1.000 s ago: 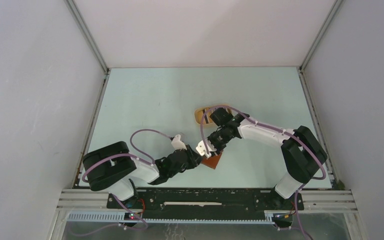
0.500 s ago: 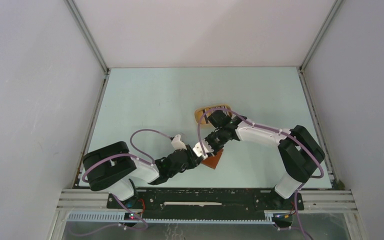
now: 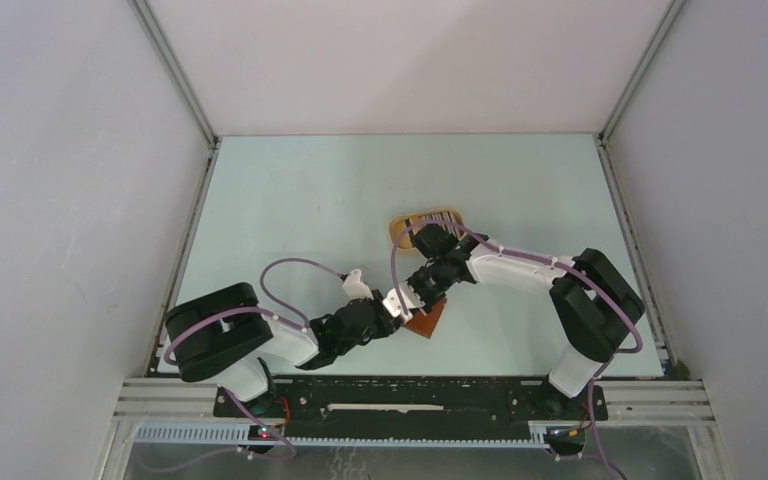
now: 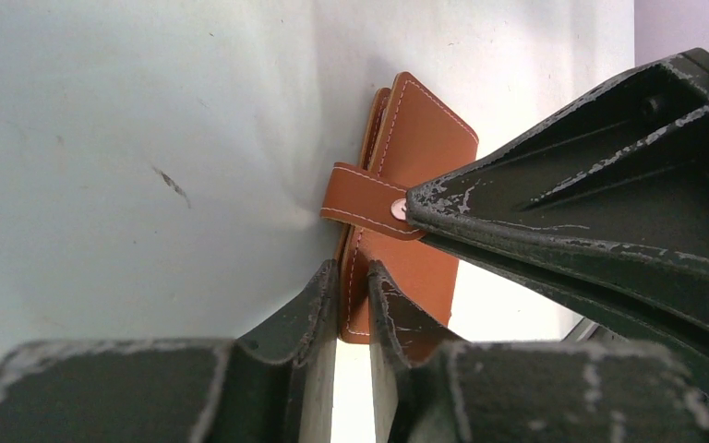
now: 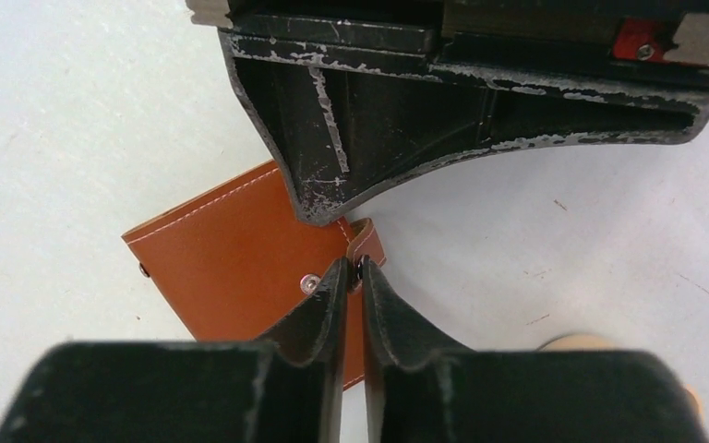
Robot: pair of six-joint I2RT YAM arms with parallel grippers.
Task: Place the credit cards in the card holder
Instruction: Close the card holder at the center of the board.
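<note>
The card holder (image 3: 427, 323), reddish-brown leather and folded shut, lies near the table's front between both arms. My left gripper (image 4: 352, 273) is shut on its near edge (image 4: 358, 305); the leather sits between the two fingers. In the left wrist view the strap tab (image 4: 362, 198) wraps over the case, and a right finger (image 4: 591, 212) reaches to its snap. My right gripper (image 5: 352, 266) is shut on the strap tab (image 5: 369, 242), beside the card holder (image 5: 231, 258). From above, the left gripper (image 3: 392, 316) and right gripper (image 3: 403, 299) nearly touch. The credit cards are in a row in the tan tray.
A tan oval tray (image 3: 403, 226) lies just behind the right wrist, partly covered by it; its rim (image 5: 572, 344) shows at the bottom right of the right wrist view. Grey walls close in the table on three sides.
The right arm has shifted a little left and toward the left gripper, and its jaws have closed onto the strap tab. The left arm and card holder have stayed put.
</note>
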